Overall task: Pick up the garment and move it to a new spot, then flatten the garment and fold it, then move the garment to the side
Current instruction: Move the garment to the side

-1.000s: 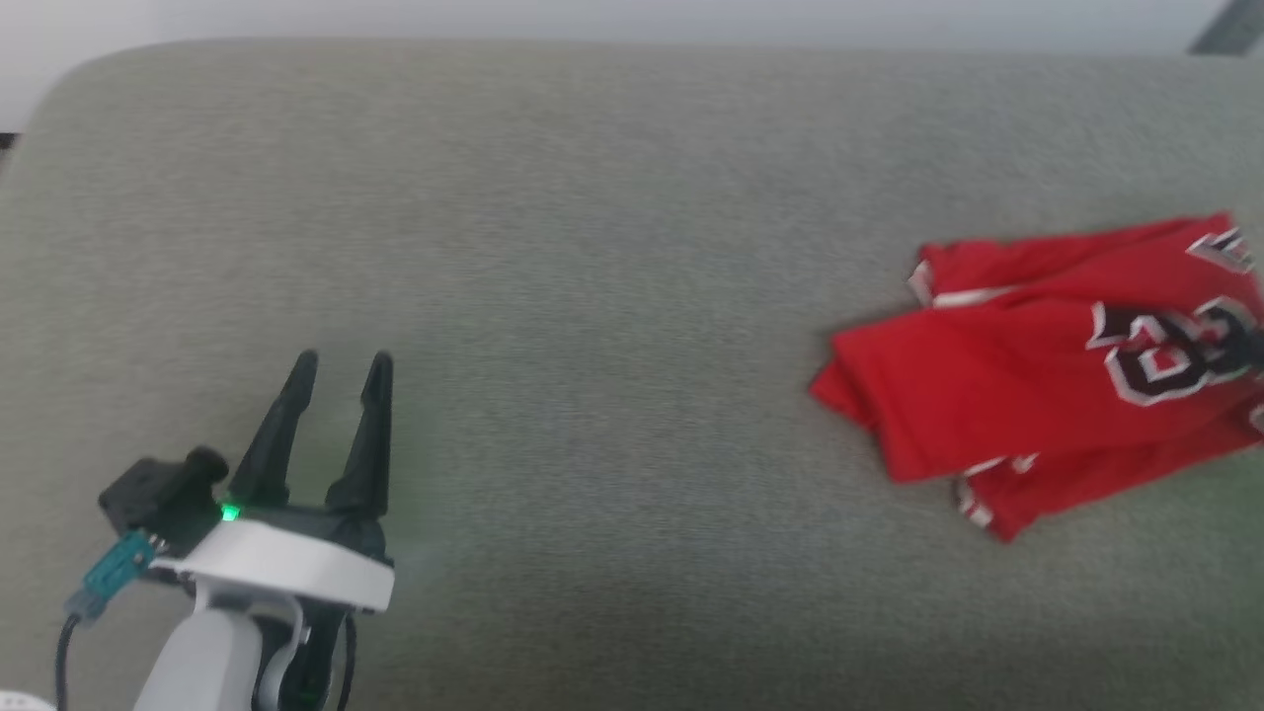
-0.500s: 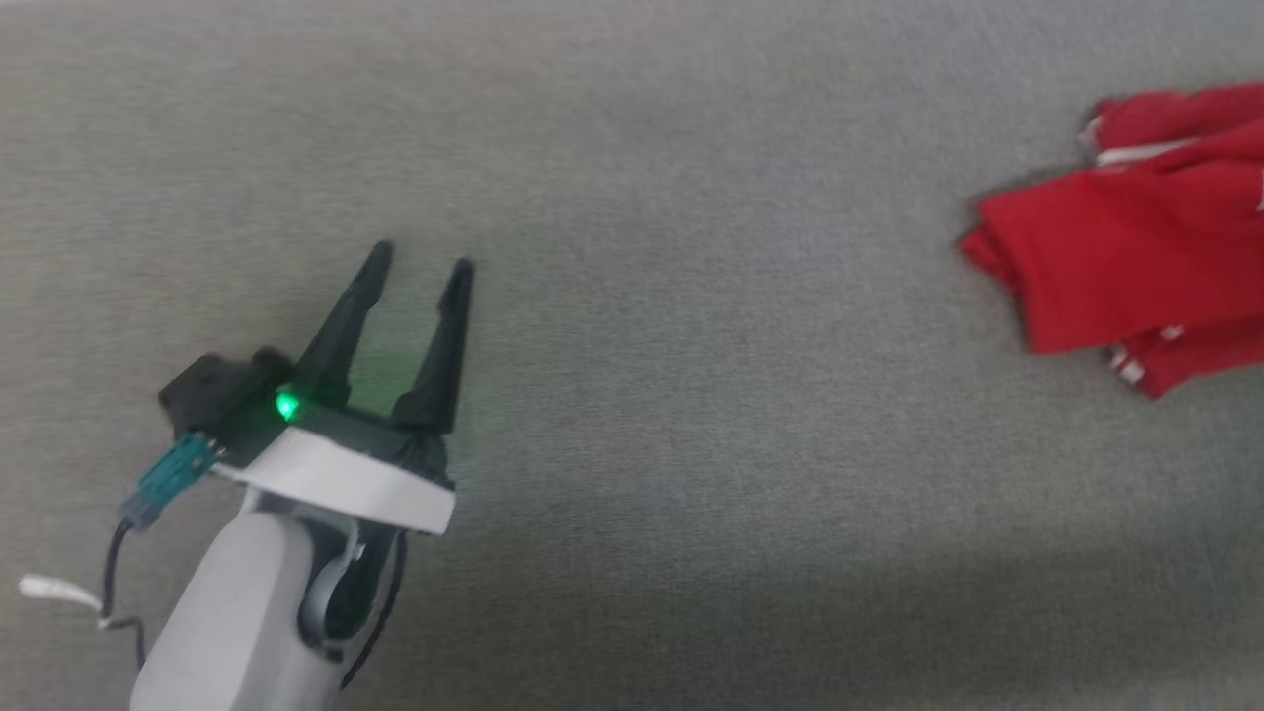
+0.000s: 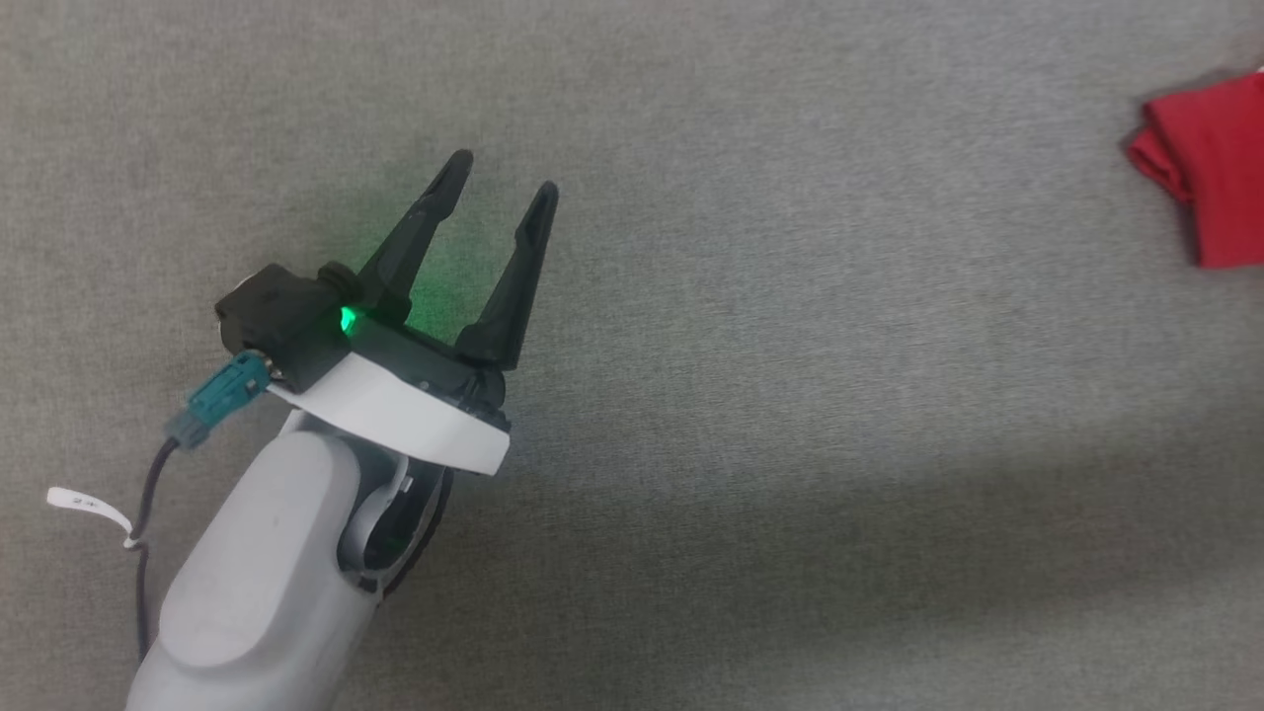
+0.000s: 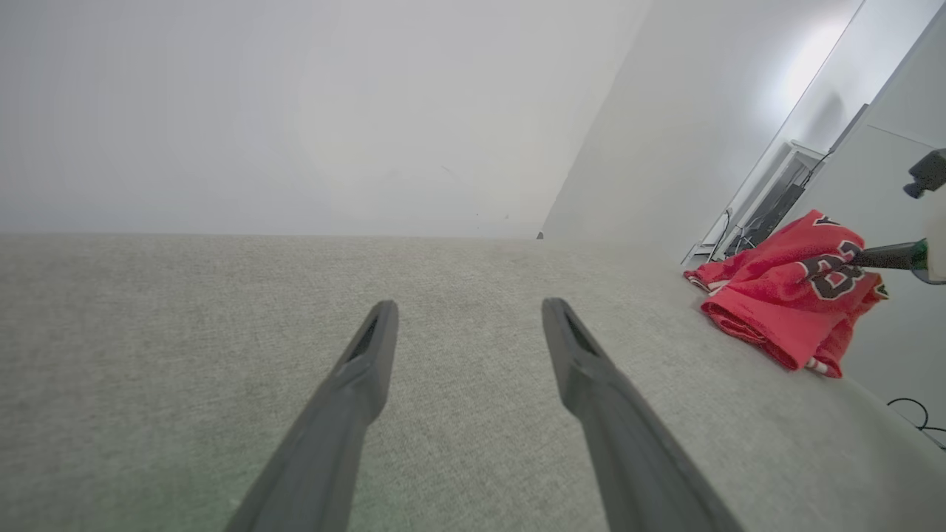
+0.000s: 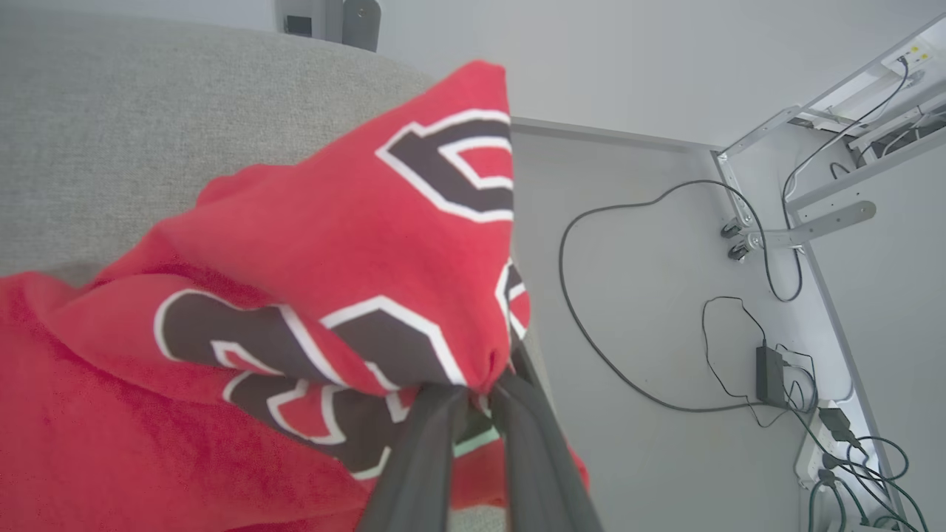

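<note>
Pinching a raised fold of the garment [image 5: 295, 244] beside its black-and-white lettering, with the fingers of the right gripper [image 5: 477, 388] pressed together on the cloth. Holding the left gripper [image 3: 503, 174] low over the grey worktop [image 3: 790, 395], fingers [image 4: 369, 355] spread wide and empty. Leaving the garment rumpled in a loose red bundle on that worktop, well off to the right of the left gripper, with the floor and its cables [image 5: 628, 295] further out again on that side, past the rim. Set against a second ago, a shift of the whole head view: no more far rim of the worktop in frame, the left gripper higher and nearer the middle, the garment pushed out to the right border and cut down to one red corner. Mostly a swing of the camera, then, not a journey of the things. Even so, a seemingly wider gap from left gripper to garment, hinting at cloth being drawn sideways by the pinch; hard to be sure with the picture itself moving. No change in either set of fingers. Judging by the rumpled bundle, flattening and folding still to come, and the first step, moving the garment to a new spot, in hand. Worth watching: a single pinch on the top layer, liable to lift that fold and spill the bundle open so far out from the left gripper, close to the rim.
</note>
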You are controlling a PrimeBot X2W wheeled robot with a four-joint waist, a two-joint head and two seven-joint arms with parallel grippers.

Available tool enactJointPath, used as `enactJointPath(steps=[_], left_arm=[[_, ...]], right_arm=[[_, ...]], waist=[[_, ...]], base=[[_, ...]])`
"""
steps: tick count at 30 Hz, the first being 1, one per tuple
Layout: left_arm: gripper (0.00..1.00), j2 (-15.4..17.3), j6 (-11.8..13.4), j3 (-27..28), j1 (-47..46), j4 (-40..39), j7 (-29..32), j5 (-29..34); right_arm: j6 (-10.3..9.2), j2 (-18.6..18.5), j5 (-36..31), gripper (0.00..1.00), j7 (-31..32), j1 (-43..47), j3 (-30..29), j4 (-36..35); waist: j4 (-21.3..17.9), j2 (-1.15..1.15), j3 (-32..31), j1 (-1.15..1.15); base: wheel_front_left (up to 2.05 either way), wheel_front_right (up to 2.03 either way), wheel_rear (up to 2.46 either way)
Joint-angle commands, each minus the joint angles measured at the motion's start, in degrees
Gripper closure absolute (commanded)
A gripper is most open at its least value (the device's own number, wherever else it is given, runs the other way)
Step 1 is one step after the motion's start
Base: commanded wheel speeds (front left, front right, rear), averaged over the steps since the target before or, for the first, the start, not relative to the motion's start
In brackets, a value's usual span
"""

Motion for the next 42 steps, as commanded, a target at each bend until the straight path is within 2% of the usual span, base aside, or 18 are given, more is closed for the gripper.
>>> enactJointPath(steps=[1,9,14,15,16,17,18,19,20,31,42], left_arm=[[0.00,0.21,-0.14,-0.21,-1.02,0.13,-0.26,-0.62],[0.00,0.22,-0.14,-1.29,-2.72,-0.25,-0.26,-1.00],[0.00,0.47,-0.14,-0.73,-2.79,-0.97,-0.26,-0.83],[0.00,0.32,-0.14,-0.42,-2.67,-1.25,-0.26,-1.07],[0.00,0.32,-0.15,-0.23,-2.47,-1.45,-0.26,-1.22],[0.00,0.46,-0.15,0.07,-2.25,-1.66,-0.26,-1.20],[0.00,0.68,-0.14,0.34,-1.97,-1.77,-0.26,-0.96],[0.00,0.72,-0.15,0.59,-1.66,-2.00,-0.26,-0.78],[0.00,0.74,-0.14,0.89,-1.26,-2.15,-0.26,-0.53],[0.00,0.97,-0.14,5.38,2.85,-2.90,-0.26,1.39],[0.00,-1.80,-0.14,13.54,9.54,-3.94,-0.26,4.24]], right_arm=[[-0.11,0.87,-0.63,1.00,-0.92,-0.99,0.13,1.19],[-0.11,4.51,-3.07,1.00,-5.43,-4.18,-0.54,9.94],[-0.11,5.51,-4.63,1.00,-6.82,-6.18,-0.53,13.70],[-0.11,5.49,-5.17,0.92,-7.17,-6.77,-0.66,14.70],[-0.12,5.75,-5.47,0.63,-7.22,-7.30,-0.77,15.85],[-0.11,6.08,-5.75,0.54,-7.28,-7.75,-0.92,16.86],[-0.11,6.41,-6.03,0.37,-7.32,-8.30,-1.04,17.89],[-0.11,6.82,-6.33,0.13,-7.40,-8.68,-0.84,18.43],[-0.11,7.14,-6.40,0.00,-7.69,-9.11,-0.78,18.82],[-0.11,9.33,-5.83,0.00,-10.85,-9.96,-0.44,20.66],[-0.11,12.83,-4.69,0.00,-16.04,-6.95,0.99,18.59]], waist=[[0.53,0.00,0.91,0.00],[2.49,0.00,2.78,0.00],[2.97,0.00,3.02,0.00],[3.02,0.00,3.01,0.00],[3.03,0.00,2.92,0.00],[3.01,0.00,2.77,0.00],[2.94,0.00,2.54,0.00],[2.85,0.00,2.27,0.00],[2.77,0.00,1.97,0.00],[1.60,0.00,-2.87,0.00],[2.24,0.00,-9.74,0.00]], base=[[0.00,0.00,0.00],[0.00,0.00,0.00],[0.00,0.00,0.00],[0.00,0.00,0.00],[0.00,0.00,0.00],[0.00,0.00,0.00],[0.00,0.00,0.00],[0.00,0.00,0.00],[0.00,0.00,0.00],[0.00,0.00,0.00],[0.00,0.00,0.00]])
